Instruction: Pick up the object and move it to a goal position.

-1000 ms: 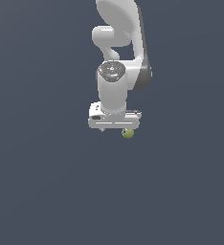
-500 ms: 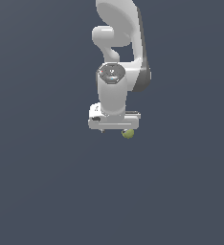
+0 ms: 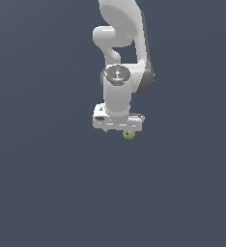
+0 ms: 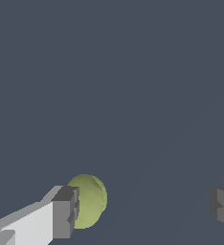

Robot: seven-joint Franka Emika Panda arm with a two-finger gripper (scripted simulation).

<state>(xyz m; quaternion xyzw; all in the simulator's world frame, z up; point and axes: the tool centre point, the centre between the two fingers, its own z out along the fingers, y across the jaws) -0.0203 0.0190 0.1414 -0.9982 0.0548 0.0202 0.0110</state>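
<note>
Ball [image 4: 87, 201] partly hidden behind one finger pad [image 4: 66, 213], smooth yellow-green sphere, claw [image 4: 145, 208] spread wide w/ nothing gripped, other pad cut off at frame edge, ball at claw's 5 o'clock in ext. view [image 3: 129, 135], plain grey counter [image 3: 52, 193]

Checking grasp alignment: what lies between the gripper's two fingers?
In the wrist view, the ball sits against one finger; the rest of the gap is bare.

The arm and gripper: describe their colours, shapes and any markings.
The arm is glossy white with rounded, tube-like links and a dark band on one side. A round grey cap sits on the wrist joint. The gripper has a flat white bar body; its fingertips are dark grey blocks. No cables show, only small markings on the cap and gripper body.
</note>
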